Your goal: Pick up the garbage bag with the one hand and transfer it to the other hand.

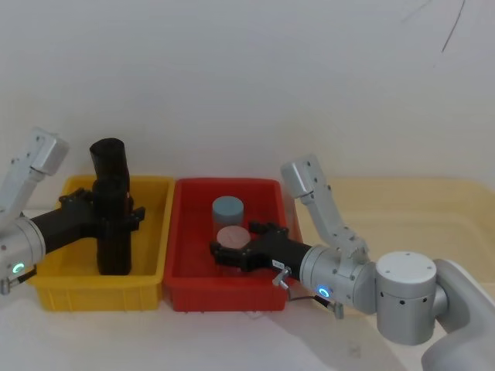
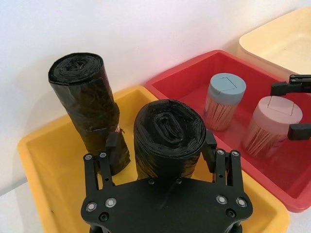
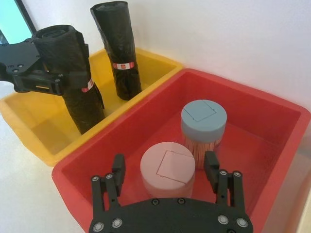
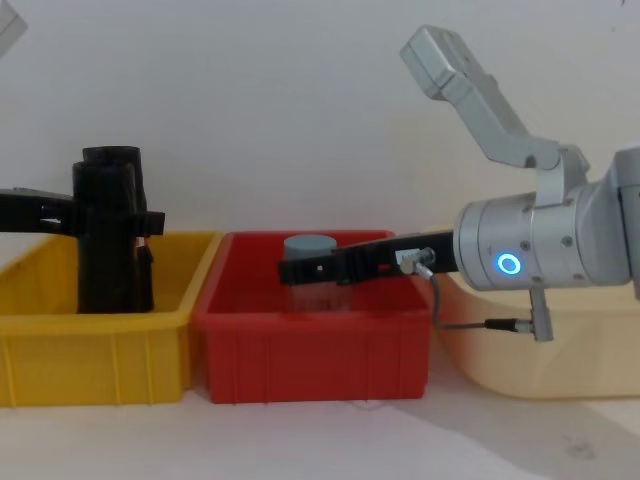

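Black left tool (image 2: 161, 141) surrounds garbage bag (image 1: 114, 247); right tool (image 3: 164, 162) gapes.

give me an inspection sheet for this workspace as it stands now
surface: white table carrying three bins side by side
job's things: garbage bag upright in the yellow bin, beside a second black roll
clutter: blue-lidded jar and pink-lidded jar in the red bin; cream bin at the robot's right
grippers: left gripper around the garbage bag; right gripper open, straddling the pink-lidded jar
cables: thin cable at the right wrist
surroundings: plain white wall
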`<move>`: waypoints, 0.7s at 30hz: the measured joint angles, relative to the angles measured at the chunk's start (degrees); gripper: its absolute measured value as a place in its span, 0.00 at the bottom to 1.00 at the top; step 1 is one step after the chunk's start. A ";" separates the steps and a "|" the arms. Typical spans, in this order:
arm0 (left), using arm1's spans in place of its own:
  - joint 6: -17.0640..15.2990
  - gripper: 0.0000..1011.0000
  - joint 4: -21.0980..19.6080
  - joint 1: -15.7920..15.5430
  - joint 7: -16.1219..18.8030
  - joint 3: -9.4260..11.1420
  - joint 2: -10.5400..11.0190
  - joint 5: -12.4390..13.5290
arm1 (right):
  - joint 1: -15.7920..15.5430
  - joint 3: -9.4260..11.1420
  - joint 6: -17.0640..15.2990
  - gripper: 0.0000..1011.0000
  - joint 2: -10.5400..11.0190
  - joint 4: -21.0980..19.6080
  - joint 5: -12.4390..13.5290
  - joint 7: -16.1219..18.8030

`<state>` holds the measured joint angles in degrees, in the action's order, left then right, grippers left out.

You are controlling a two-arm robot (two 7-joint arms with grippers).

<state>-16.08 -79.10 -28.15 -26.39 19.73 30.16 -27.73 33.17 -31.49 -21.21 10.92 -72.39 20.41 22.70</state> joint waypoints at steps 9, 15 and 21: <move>0.04 0.83 0.34 -0.21 -0.11 0.22 -0.21 -0.19 | 0.15 -0.08 0.28 0.81 -0.15 0.46 -0.13 0.24; 0.04 0.65 0.46 -0.30 -0.15 0.31 -0.28 -0.27 | 0.18 -0.11 0.36 0.64 -0.19 0.59 -0.16 0.29; 0.04 0.49 0.55 -0.34 -0.18 0.37 -0.32 -0.31 | 0.21 -0.16 0.40 0.64 -0.22 0.70 -0.21 0.33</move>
<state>-16.03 -78.55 -28.48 -26.58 20.09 29.84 -28.04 33.39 -31.65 -20.81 10.69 -71.69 20.20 23.03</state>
